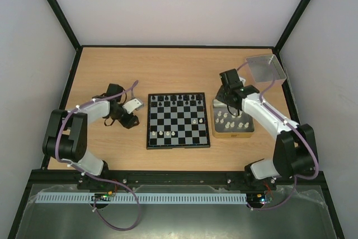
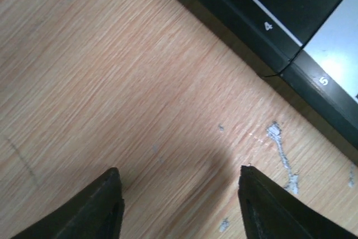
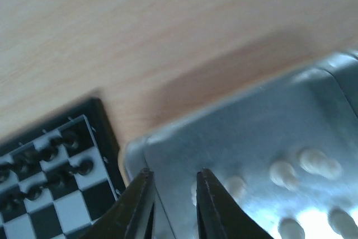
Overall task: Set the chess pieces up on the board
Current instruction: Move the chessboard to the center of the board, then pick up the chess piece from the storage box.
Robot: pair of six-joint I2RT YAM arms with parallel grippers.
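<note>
left gripper is hovering over the wooden table just beside the board, jaws spread, nothing between | right gripper is hanging over the tray corner, jaws only slightly parted, pinching nothing | black chess pieces are standing on the board's far rows, most white chess pieces are lying in the tray

The board is checkered black and white, the chess pieces black or cream, the table tan woodgrain.
</note>
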